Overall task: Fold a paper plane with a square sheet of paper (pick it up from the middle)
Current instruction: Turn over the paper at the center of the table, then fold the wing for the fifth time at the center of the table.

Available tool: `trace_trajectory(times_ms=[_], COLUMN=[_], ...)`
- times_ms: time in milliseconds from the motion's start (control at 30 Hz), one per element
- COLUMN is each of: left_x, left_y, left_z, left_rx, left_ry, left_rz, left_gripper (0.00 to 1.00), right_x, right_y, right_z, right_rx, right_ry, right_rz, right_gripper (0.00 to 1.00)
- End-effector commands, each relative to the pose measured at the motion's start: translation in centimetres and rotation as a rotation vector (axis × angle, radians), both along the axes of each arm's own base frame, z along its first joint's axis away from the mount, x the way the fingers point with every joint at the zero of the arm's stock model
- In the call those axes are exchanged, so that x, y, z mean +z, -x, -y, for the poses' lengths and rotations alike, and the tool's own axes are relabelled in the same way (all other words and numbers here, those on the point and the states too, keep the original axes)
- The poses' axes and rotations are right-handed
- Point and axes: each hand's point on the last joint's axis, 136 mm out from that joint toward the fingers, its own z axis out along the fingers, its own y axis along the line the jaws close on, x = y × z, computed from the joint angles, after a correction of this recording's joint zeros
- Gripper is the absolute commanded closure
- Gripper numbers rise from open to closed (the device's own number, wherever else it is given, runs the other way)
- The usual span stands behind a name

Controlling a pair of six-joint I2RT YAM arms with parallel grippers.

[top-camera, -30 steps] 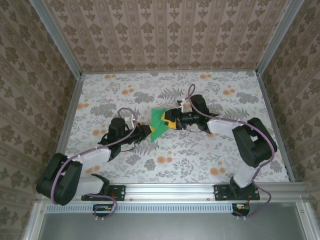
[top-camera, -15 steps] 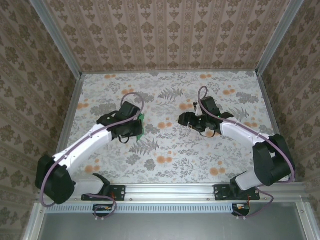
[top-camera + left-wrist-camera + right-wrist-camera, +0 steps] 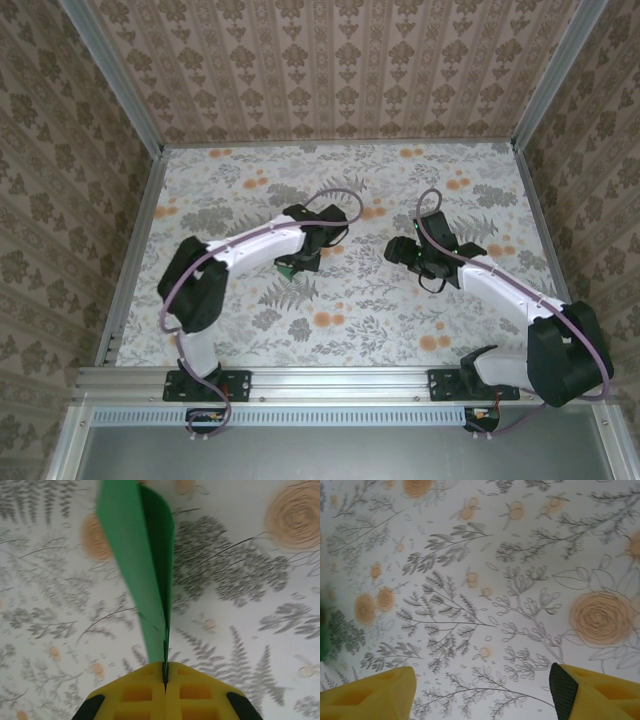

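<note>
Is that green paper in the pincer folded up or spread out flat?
Folded. The green paper shows as two layers lying against each other, narrowing down into the shut left pincer that grips it.

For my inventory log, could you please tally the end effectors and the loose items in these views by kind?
end effectors: 2 (left end effector, shut on the green folded paper; right end effector, open with nothing between its fingers)
green folded paper: 1
total: 3
</note>
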Motion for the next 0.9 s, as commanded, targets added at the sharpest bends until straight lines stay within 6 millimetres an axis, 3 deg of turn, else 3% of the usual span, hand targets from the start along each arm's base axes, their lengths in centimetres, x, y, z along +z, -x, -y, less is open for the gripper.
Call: trace_trajectory(times_ms=[0,67,233,333,467,533,633,733,867], left_x=[-1.1,-1.8,-1.9,-0.8,2.5,4.0,5.0,4.4,3.8], left_y=[-0.1,-0.2,-0.3,-0.6,-1.4,-1.8,-2.8,-3.1,-2.7], left_z=[3.0,4.8,8.0,9.4,10.0,9.2,5.9,1.1,-4.2], left_rx=[-0.01,-0.032,-0.052,-0.062,-0.066,-0.05,0.023,0.137,0.263], left_ry=[0.056,0.102,0.275,0.427,0.641,0.711,0.737,0.695,0.668], left_rz=[-0.042,-0.072,-0.116,-0.132,-0.096,-0.066,0.005,0.06,0.121], left_gripper=[0.94,0.9,0.69,0.56,0.41,0.35,0.26,0.19,0.07], right_x=[-0.9,-1.0,-1.1,-0.8,-0.1,0.5,1.4,2.0,1.0], right_y=[1.2,1.5,2.1,2.0,1.5,1.3,1.1,1.2,1.3], right_z=[1.7,1.9,2.2,1.8,-0.6,-2.2,-6.1,-11.2,-17.5], right_rx=[-0.073,-0.08,-0.085,-0.057,0.022,0.067,0.162,0.277,0.397], right_ry=[0.032,0.031,0.022,0.007,-0.065,-0.074,-0.087,-0.091,-0.085], right_rz=[-0.034,-0.038,-0.036,-0.027,-0.011,-0.001,0.021,0.027,-0.01], right_gripper=[0.27,0.27,0.27,0.27,0.3,0.32,0.35,0.4,0.48])
